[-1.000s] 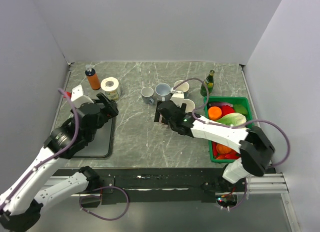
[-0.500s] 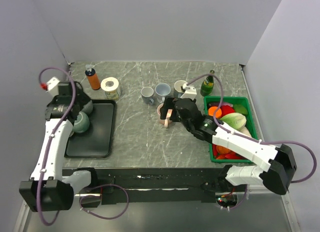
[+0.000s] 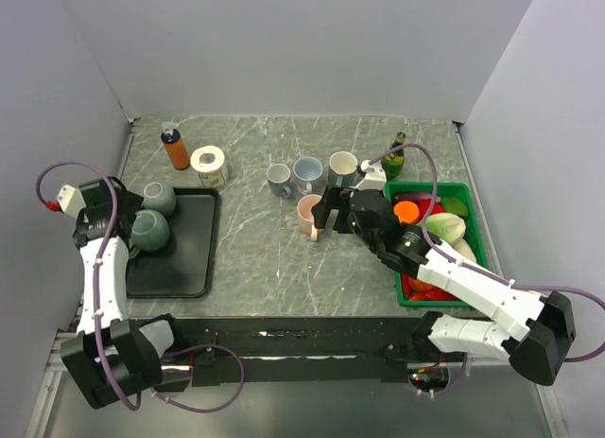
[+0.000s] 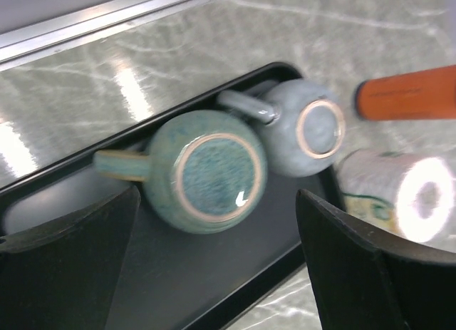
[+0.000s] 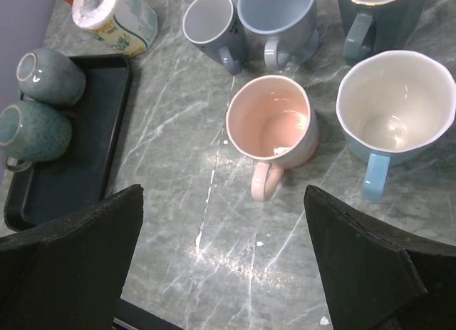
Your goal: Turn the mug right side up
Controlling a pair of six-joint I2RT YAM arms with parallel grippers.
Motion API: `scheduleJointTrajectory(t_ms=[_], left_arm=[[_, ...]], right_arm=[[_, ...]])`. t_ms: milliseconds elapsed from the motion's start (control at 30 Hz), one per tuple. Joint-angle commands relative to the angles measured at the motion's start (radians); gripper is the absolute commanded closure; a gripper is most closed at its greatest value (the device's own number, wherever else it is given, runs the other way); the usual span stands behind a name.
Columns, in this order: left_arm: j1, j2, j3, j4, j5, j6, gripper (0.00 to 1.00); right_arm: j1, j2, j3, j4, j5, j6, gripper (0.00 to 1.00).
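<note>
One pink mug [image 5: 274,127], upright below right fingers [image 5: 71,266] (spread), seemingly untouched

A grey marbled table [image 3: 255,258] fills the middle of the top view. On it are a black tray [image 3: 180,268] at the left, and an orange bottle [image 3: 175,149] and paper roll [image 3: 209,165] at upper left. At centre stands a row of upright mugs [image 3: 306,172] — a pink mug [image 3: 309,211] just below them. At the right, a green bottle [image 3: 393,157] stands beside a green crate [image 3: 435,185].
</note>
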State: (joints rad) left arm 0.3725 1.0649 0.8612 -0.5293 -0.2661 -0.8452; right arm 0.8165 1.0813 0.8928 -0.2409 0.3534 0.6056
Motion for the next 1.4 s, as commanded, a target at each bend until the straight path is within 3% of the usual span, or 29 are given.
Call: scheduleJointTrajectory(t_ms=[0,700,1033,1267,1367], left_arm=[[0.014,-0.042,-0.045,0.129,0.027,-0.063,0.04],[0.066,0.109,-0.218,0.446,0.042,-0.1,0.04],[0.066,0.037,-0.329,0.424,0.11,-0.21,0.04],[0.051,-0.043,-0.347,0.385,0.174,-0.144,0.04],[-0.007,-0.057,-0.327,0.364,0.163,-0.118,0.04]], right_arm=[[-0.008,0.006,0.021,-0.015,-0.013,-0.004,0.0],[-0.01,0.035,0.074,-0.077,-0.008,-0.033,0.0],[-0.008,0.066,0.067,-0.047,-0.044,-0.018,0.0],[-0.01,0.06,0.041,-0.017,-0.06,-0.006,0.01],[-0.01,0.075,0.051,-0.015,-0.071,-0.004,0.0]])
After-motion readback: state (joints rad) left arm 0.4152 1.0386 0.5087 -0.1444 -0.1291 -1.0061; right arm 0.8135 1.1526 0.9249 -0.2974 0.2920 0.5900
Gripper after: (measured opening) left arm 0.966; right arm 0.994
